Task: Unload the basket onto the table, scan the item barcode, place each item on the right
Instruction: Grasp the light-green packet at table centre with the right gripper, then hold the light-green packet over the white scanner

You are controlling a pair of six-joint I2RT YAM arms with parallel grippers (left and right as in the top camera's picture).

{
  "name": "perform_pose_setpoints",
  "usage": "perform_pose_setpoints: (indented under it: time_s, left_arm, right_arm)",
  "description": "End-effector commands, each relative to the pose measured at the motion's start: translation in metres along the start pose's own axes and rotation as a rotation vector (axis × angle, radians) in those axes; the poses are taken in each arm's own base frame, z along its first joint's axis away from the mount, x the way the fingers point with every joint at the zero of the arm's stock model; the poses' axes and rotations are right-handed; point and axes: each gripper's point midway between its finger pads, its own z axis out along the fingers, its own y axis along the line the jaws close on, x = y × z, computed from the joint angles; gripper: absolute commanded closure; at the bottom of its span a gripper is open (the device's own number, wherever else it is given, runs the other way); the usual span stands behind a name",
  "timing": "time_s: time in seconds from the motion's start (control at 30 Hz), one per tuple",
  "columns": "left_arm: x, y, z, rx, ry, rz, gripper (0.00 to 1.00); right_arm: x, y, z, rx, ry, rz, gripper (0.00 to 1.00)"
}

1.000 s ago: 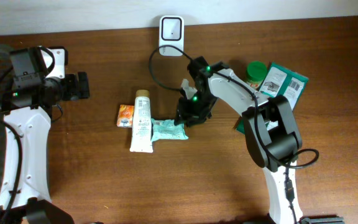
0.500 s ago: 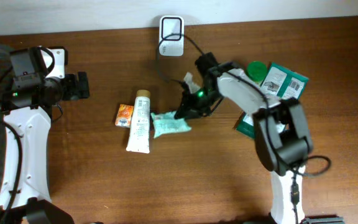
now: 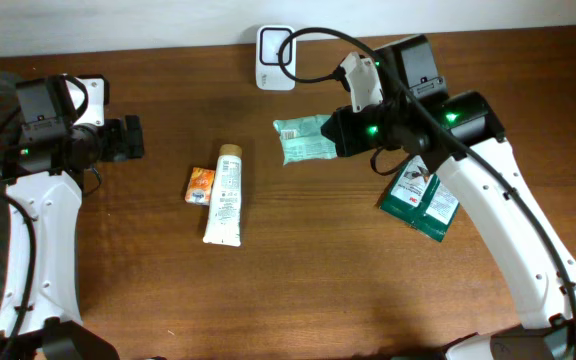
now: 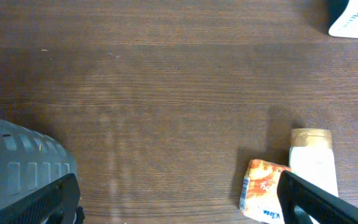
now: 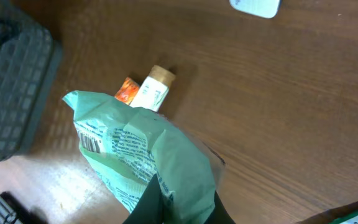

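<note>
Wooden table (image 3: 298, 280): white tube (image 3: 226, 198), orange sachet (image 3: 201, 186), green packets (image 3: 410, 200), scanner (image 3: 275, 45).

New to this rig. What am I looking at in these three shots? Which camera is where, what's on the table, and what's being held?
Two robot arms sit at a wooden table, each ending in a two-finger gripper. One picture looks straight down from above. The other two come from small cameras on each wrist.

On the table are a white tube, a small orange sachet beside it, green boxes on the right, a grey basket at the left edge and a white scanner at the back.

The right gripper is shut on a green packet, lifted near the scanner. The packet's barcode shows in the right wrist view. The left gripper is open and empty.
</note>
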Motion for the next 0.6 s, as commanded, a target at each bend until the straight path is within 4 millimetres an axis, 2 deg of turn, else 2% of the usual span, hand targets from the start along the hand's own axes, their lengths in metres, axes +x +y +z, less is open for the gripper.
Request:
perform_pose_setpoints:
  time_s: [0.0,0.07,0.13,0.23,0.27,0.3,0.37,0.43,0.5,0.57]
  left_arm:
    - [0.0,0.0,-0.001,0.008,-0.002,0.011,0.01]
    - [0.0,0.0,-0.001,0.008,-0.002,0.011,0.01]
    - [0.0,0.0,-0.001,0.008,-0.002,0.011,0.01]
    - [0.0,0.0,-0.001,0.008,-0.002,0.011,0.01]
    - [0.0,0.0,-0.001,0.008,-0.002,0.011,0.01]
    - [0.0,0.0,-0.001,0.008,-0.002,0.011,0.01]
    - [0.0,0.0,-0.001,0.008,-0.002,0.011,0.0]
    - [0.0,0.0,-0.001,0.008,-0.002,0.011,0.01]
    - [0.0,0.0,-0.001,0.008,-0.002,0.011,0.01]
    - [0.0,0.0,-0.001,0.008,-0.002,0.011,0.01]
  right_arm:
    - [-0.024,-0.006,-0.021,0.147,-0.101,0.011,0.96]
    - [-0.048,-0.01,-0.03,0.212,-0.142,0.005,0.96]
    - [-0.08,-0.023,-0.034,0.317,-0.178,-0.005,0.96]
    - [-0.115,-0.038,-0.021,0.492,-0.201,-0.072,0.96]
    - [-0.138,-0.051,-0.017,0.627,-0.26,-0.118,0.96]
    - [-0.166,-0.056,0.002,0.711,-0.324,-0.229,0.96]
    - [-0.197,-0.066,0.031,0.88,-0.395,-0.355,0.96]
    - [-0.219,-0.063,0.077,0.936,-0.443,-0.513,0.96]
    - [-0.233,-0.065,0.116,0.992,-0.468,-0.676,0.96]
    - [-0.233,-0.072,0.151,1.036,-0.445,-0.806,0.96]
